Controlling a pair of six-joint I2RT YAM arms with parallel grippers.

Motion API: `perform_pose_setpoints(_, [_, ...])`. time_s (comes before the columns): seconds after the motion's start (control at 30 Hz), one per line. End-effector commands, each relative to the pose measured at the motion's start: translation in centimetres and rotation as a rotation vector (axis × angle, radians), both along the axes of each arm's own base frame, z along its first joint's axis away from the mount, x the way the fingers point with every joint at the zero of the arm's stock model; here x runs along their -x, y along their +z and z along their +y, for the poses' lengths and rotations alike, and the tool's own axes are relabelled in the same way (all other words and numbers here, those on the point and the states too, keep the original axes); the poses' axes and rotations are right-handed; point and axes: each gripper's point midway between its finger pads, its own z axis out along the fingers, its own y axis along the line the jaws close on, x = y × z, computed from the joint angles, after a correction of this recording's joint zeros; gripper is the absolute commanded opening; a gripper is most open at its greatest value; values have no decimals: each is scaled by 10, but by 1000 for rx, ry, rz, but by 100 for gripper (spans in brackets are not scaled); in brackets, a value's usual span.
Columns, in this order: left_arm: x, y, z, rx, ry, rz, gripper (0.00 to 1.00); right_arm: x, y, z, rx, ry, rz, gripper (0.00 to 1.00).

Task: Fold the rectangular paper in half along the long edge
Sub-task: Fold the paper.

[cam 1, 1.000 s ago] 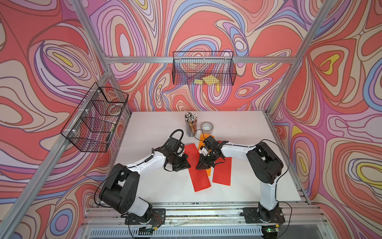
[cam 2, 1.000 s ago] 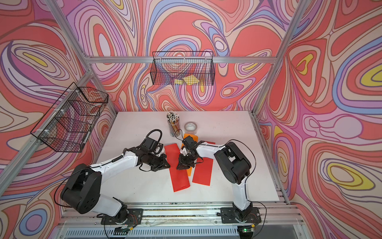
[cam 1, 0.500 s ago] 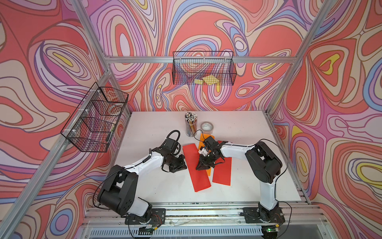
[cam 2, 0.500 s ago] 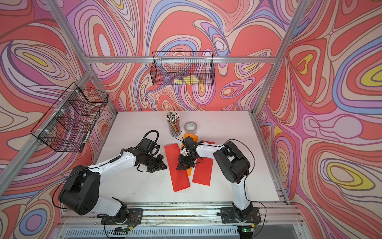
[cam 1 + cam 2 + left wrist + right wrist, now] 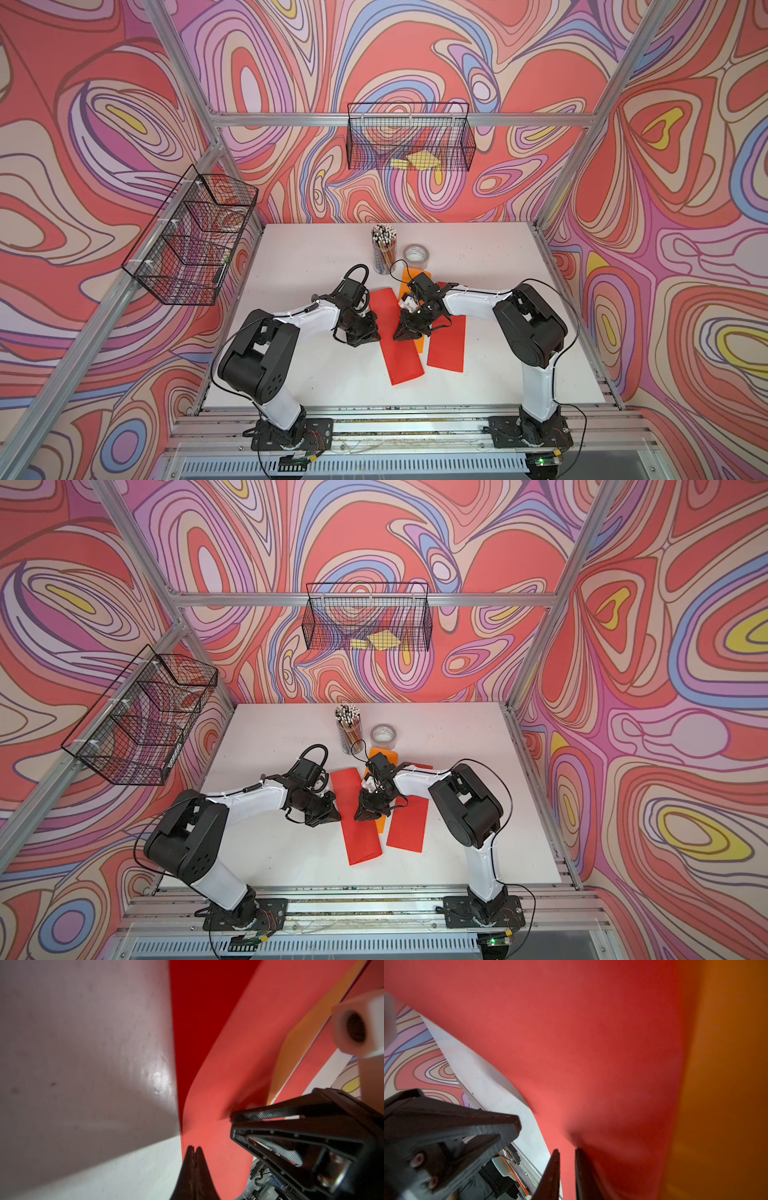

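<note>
A long red paper (image 5: 402,361) (image 5: 362,842) lies lengthwise on the white table (image 5: 311,374), its near end toward the front. My left gripper (image 5: 375,337) (image 5: 337,816) is shut, and its tips (image 5: 194,1148) rest just inside the paper's (image 5: 226,1068) left long edge with nothing between them. My right gripper (image 5: 397,336) (image 5: 359,816) stands at the paper's right side. Its jaws are a narrow gap apart (image 5: 567,1150), with one fingertip (image 5: 579,1152) pressing into the red sheet (image 5: 571,1047). In the left wrist view the sheet curves up along its left edge.
A second red sheet (image 5: 446,349) and an orange sheet (image 5: 420,344) lie right of the paper, partly under the right arm. A cup of pencils (image 5: 384,249) and a tape roll (image 5: 417,252) stand behind. Wire baskets hang on the back wall (image 5: 409,137) and left wall (image 5: 191,237).
The left gripper drifted slightly to the left and came back to the paper's left edge. The right gripper and the paper have held still.
</note>
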Motion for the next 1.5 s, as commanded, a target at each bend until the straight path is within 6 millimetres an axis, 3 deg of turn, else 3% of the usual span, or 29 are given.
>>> perform_pose_setpoints(0.0, [-3,-7,-7,18,4,13,0,-5,-2,3,-4,-4,2,18])
perform_pose_setpoints(0.33, [4,-12,1,-19,4,17,0,-4,-6,4,-7,-6,15,18])
perform_pose_setpoints(0.57, [10,1,2,15,19,-27,0,-2,-10,3,-6,-4,23,18])
perform_pose_setpoints(0.9, [-13,29,-13,100,40,-126,0,-4,-9,4,-17,-18,11,18])
perform_pose_setpoints(1.03, [-16,24,-10,77,51,-140,0,-7,1,7,-43,-21,-19,18])
perform_pose_setpoints(1.3, [-12,-8,-8,43,48,-70,0,-7,6,9,-66,-17,-25,18])
perform_pose_setpoints(1.47, [-11,-14,-8,42,45,-56,0,-8,8,8,-63,-19,-31,18])
